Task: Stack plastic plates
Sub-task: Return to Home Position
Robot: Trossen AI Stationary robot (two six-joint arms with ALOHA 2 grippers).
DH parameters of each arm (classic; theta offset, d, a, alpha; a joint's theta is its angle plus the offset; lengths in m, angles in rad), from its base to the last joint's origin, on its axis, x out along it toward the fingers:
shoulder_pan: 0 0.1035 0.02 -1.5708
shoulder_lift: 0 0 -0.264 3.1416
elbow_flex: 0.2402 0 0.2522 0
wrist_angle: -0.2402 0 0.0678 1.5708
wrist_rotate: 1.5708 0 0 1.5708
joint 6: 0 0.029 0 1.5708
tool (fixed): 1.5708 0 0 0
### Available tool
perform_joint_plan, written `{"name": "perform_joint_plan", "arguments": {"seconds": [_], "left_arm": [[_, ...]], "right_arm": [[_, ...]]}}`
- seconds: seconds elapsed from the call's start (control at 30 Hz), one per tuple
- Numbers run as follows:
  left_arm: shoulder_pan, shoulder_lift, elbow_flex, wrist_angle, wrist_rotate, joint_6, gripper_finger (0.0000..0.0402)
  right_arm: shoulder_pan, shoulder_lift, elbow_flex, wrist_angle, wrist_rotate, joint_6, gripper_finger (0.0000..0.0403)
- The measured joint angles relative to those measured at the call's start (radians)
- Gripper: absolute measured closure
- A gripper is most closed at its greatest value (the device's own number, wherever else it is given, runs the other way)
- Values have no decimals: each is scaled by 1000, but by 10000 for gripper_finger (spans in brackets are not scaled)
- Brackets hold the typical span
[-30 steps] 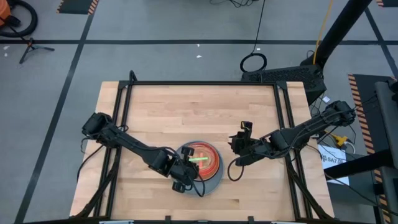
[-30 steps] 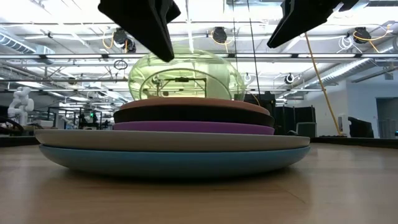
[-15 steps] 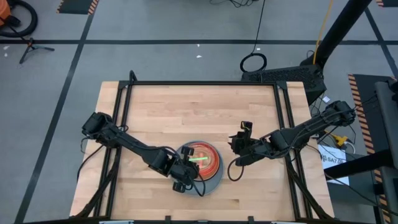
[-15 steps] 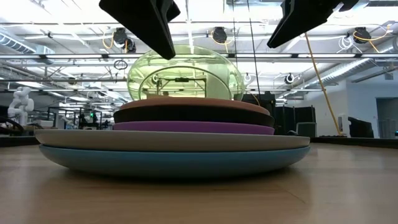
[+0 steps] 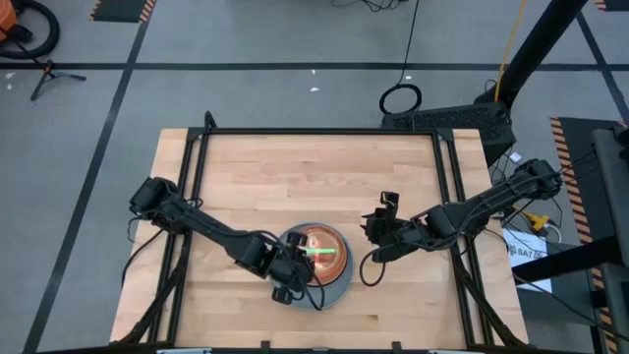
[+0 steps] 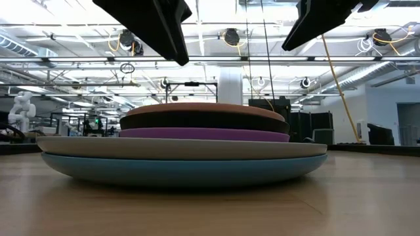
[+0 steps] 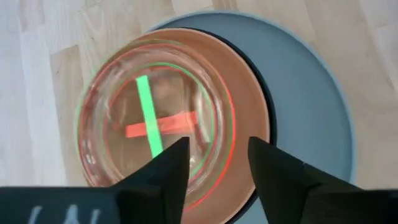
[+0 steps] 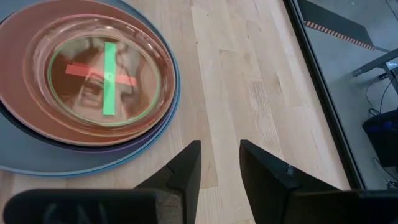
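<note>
High view puts the stack of plates (image 5: pixel 316 258) a little below and right of the frame's centre, on the wooden table (image 5: pixel 295 167), nearer its lower edge than its upper one. Topmost lie the small translucent plates (image 7: pixel 155 127), nested flat, with neon-green and red-pink rims and a green strip crossing a red one at their middle. They sit on the tan-orange plate (image 7: pixel 245 106).

Low view, level with the tabletop, shows the layers beneath in order. Tan-orange lies on the black plate (image 6: pixel 203 122) and black on the purple plate (image 6: pixel 203 134). Purple lies on the wide grey plate (image 6: pixel 177 147), and that on the blue plate (image 6: pixel 177 172), which rests on the wood. The pile fills the middle of that frame and stands level; the small translucent plates cannot be made out there.

The left gripper (image 5: pixel 295 270) hangs over the lower left edge of the stack in the high view, its arm reaching in from the table's left side. Its fingers (image 7: pixel 165 174) stand apart with nothing between them, and the translucent plates show through the gap. The right gripper (image 5: pixel 378 228) hovers just right of the stack, apart from it, over bare wood. Its fingers (image 8: pixel 185 168) are likewise spread and empty. In the low view both grippers show as dark shapes at the top edge, one upper left above the pile, one upper right.
</note>
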Motion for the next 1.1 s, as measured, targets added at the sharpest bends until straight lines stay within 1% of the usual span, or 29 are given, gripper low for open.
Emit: {"name": "perform_joint_plan", "arguments": {"seconds": [0.1, 0.3, 0.4, 0.5, 0.6, 0.67, 0.73, 0.9, 1.03, 1.1], "left_arm": [[5, 0, 0, -12, -1, 29, 224], [0, -5, 0, -61, -15, 75, 222], [-11, -29, 1, -81, -51, 89, 222], [-28, -72, -22, -83, -72, 107, 222], [-32, -147, -89, 2, -75, 131, 222], [-35, -213, -160, 37, -74, 130, 222], [-36, -277, -228, 114, -75, 132, 222], [-28, -449, -385, 221, -83, 135, 222], [-14, -582, -484, 258, -95, 140, 222], [-8, -651, -530, 251, -113, 137, 222]], "right_arm": [[0, 0, 0, 0, 0, 0, 300], [21, 0, 0, -1, 6, -31, 300], [58, 0, 0, 13, 57, -55, 300], [94, -17, -33, 88, 83, -113, 300], [118, -58, -89, 201, 79, -194, 300], [122, -97, -128, 270, 77, -234, 300], [129, -143, -171, 320, 72, -258, 300], [131, -281, -302, 484, 21, -330, 300], [129, -399, -419, 601, 22, -362, 300], [122, -460, -471, 656, 23, -366, 300]]}}
